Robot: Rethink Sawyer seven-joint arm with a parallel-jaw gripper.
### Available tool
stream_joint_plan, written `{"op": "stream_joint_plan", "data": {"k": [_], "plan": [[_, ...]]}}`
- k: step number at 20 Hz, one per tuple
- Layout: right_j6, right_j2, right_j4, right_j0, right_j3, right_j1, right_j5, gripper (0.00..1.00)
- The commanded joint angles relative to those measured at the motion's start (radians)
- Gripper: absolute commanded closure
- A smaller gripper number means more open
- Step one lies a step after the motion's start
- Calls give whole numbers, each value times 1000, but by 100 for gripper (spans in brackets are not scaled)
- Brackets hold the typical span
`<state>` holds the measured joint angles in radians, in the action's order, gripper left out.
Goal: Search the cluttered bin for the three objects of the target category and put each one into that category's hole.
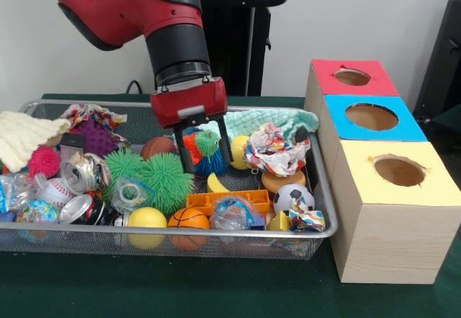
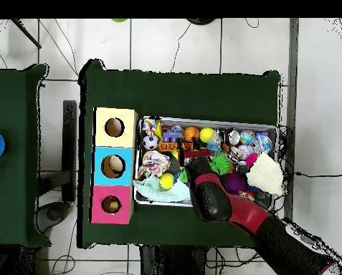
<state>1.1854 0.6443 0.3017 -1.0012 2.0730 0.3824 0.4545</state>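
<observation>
Presently, the entry reads:

Target balls: several small round toy balls lie loose in the clutter; a white baseball with red stitching (image 1: 54, 188) at the camera-left end, a brown basketball (image 1: 158, 146) mid-bin, an orange basketball (image 1: 189, 219) and a plain yellow ball (image 1: 147, 218) by the near rim, a black-and-white football (image 1: 293, 197) towards the boxes. No tiger-striped ball can be made out.

Container: wide shallow silver wire-mesh bin (image 1: 180, 241) on the green table, crowded with spiky pom balls, crushed cans and crumpled wrappers.

Destination: round hole in the red paper top (image 1: 352, 77) of the farthest pale wooden box. The overhead view hints at something inside; what it is, I cannot tell.

Progress: judged incomplete; searching appears to be in hand, with balls left to move.

End effector: red and black gripper (image 1: 202, 150), fingers spread, held above mid-bin near a spiky orange, green and blue pom cluster (image 1: 202, 149), pinching nothing evident.
</observation>
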Motion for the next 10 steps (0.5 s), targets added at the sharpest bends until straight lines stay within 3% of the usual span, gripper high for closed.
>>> {"op": "stream_joint_plan", "data": {"k": [1, 10], "plan": [[261, -52, 12, 19, -140, -77, 101, 0], [249, -47, 50, 21, -194, -153, 121, 0]]}}
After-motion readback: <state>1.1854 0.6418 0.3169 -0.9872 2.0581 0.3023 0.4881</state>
